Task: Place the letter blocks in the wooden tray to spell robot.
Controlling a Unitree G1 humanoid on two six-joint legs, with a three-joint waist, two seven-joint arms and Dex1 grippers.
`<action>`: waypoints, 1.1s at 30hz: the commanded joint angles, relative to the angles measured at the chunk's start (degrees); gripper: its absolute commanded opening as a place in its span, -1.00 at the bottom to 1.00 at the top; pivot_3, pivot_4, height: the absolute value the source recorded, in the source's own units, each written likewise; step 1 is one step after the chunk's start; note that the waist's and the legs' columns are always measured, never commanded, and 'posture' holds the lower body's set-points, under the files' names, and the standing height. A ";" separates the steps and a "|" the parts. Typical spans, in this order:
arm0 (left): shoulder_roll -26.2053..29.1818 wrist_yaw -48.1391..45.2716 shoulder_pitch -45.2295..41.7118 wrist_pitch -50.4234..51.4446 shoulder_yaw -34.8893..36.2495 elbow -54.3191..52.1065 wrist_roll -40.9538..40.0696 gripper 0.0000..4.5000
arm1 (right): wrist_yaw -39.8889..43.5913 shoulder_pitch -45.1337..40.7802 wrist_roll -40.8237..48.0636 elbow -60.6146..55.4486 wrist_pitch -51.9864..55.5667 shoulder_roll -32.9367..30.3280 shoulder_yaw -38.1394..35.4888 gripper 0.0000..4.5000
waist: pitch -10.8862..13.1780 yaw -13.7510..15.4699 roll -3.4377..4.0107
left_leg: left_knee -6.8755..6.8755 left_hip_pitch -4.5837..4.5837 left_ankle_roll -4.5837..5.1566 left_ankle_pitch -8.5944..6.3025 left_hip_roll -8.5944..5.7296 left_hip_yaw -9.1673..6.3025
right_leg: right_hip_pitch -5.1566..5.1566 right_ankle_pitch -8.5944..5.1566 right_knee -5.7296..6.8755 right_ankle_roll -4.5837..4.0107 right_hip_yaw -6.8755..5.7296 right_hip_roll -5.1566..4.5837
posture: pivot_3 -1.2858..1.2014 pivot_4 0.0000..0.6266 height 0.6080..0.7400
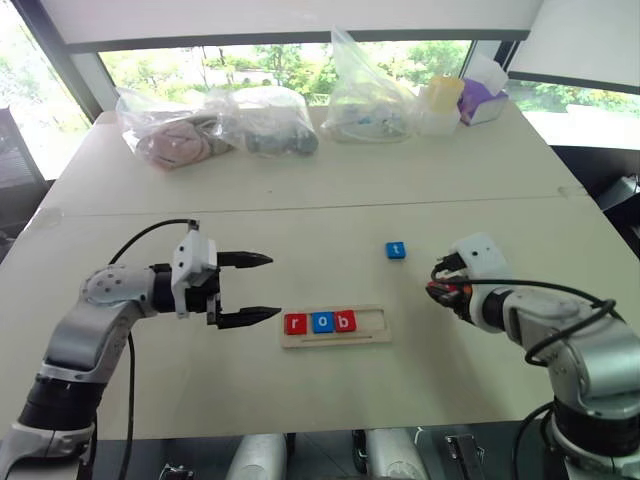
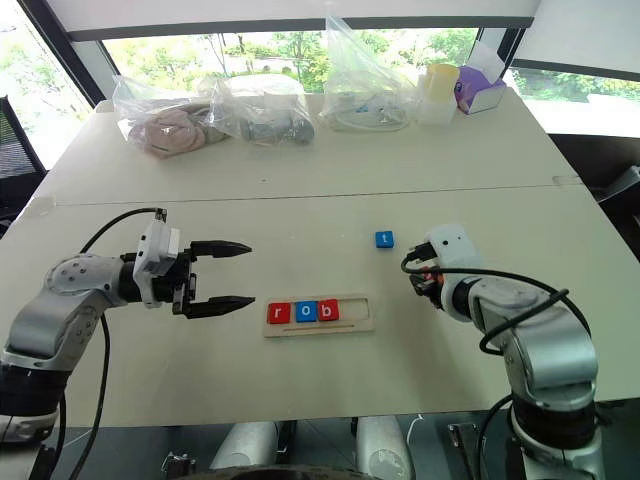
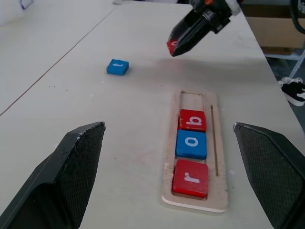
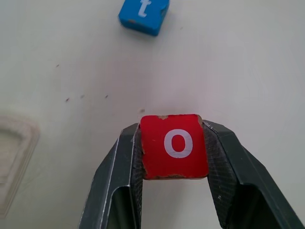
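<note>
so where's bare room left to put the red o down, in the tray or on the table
The wooden tray has one free slot, right of the red b, the end nearer the right gripper holding the red o. Bare table lies between the tray and the blue t. The far edge is crowded with plastic bags.

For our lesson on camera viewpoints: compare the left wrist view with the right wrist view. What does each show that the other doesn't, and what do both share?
Left wrist view alone: the r, blue o and b tiles seated in a row in the tray, and the left gripper with its jaws wide open and empty.

Right wrist view alone: the white letter on the red o tile, held between the right gripper's jaws above the table.

Both: the blue t tile lying loose on the table, the tray at least in part, and the right gripper with its red tile.
</note>
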 commanded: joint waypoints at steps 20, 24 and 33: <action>-0.59 -4.92 0.45 0.31 -0.66 -1.91 -1.08 1.00 | -10.17 6.69 10.17 -5.06 0.41 1.71 -5.68 0.64 | 0.00 -0.01 -0.01 | -0.02 -0.01 0.00 0.00 0.03 -0.02 | 0.00 -0.01 -0.02 -0.01 0.00 -0.01 | 0.03 -0.52 1.00; -0.76 -4.74 0.42 0.42 -0.76 -2.02 -0.80 1.00 | -8.81 5.48 13.64 -4.07 0.41 -3.21 -6.58 0.98 | 0.01 0.01 0.01 | -0.02 -0.01 0.00 0.00 0.04 -0.01 | 0.00 -0.01 -0.03 -0.01 0.00 -0.01 | 0.03 -0.52 1.00; -1.13 -4.92 -0.97 0.53 -1.09 -0.75 -0.41 1.00 | 39.00 4.26 18.91 15.75 -36.29 -34.71 -2.29 0.98 | 0.06 0.07 -0.24 | -0.04 0.04 0.17 -0.03 0.10 0.00 | 0.19 -0.14 -0.19 0.26 -0.14 0.11 | 0.03 -0.52 1.00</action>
